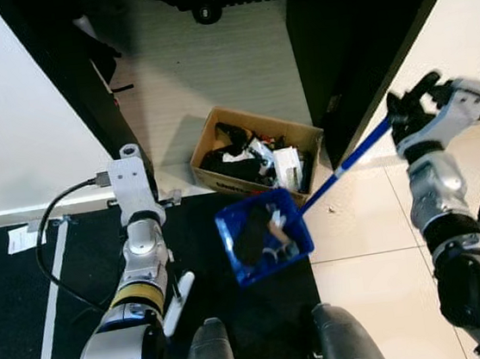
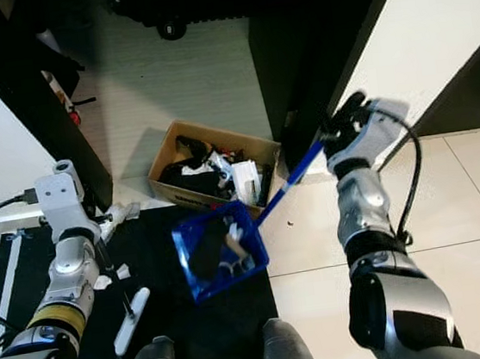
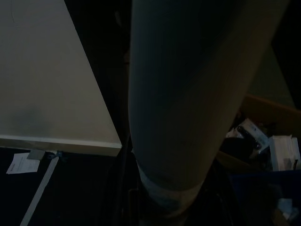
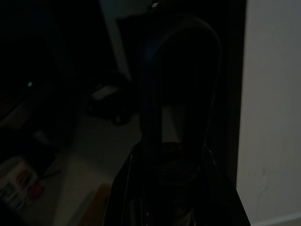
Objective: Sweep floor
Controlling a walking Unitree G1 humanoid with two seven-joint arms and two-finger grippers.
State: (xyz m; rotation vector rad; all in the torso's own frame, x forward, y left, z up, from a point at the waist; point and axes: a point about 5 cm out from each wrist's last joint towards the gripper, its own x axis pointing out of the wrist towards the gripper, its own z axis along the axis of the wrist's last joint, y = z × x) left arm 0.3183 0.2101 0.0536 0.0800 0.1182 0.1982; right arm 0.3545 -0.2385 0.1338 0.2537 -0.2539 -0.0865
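Note:
My right gripper [image 1: 410, 110] is raised at the right, shut on the top end of a long blue handle [image 1: 351, 160]. The handle slopes down to a blue dustpan [image 1: 264, 237] held off the floor. In the pan lie dark scraps and a few pale bits. The pan hangs just in front of an open cardboard box [image 1: 214, 181] full of rubbish. My left arm [image 1: 143, 242] points down at the left over the black mat. A pale thick rod [image 3: 188, 103] crosses the left wrist view. A thin black stick with a white end [image 2: 131, 324] lies by that arm.
A dark door frame [image 1: 82, 85] stands left of the box and a black panel [image 1: 337, 38] to its right. A grey floor runs beyond them. Beige tiles [image 1: 378, 250] lie on the right. A paper scrap [image 1: 21, 239] and a white tape line [image 1: 51, 313] are on the mat.

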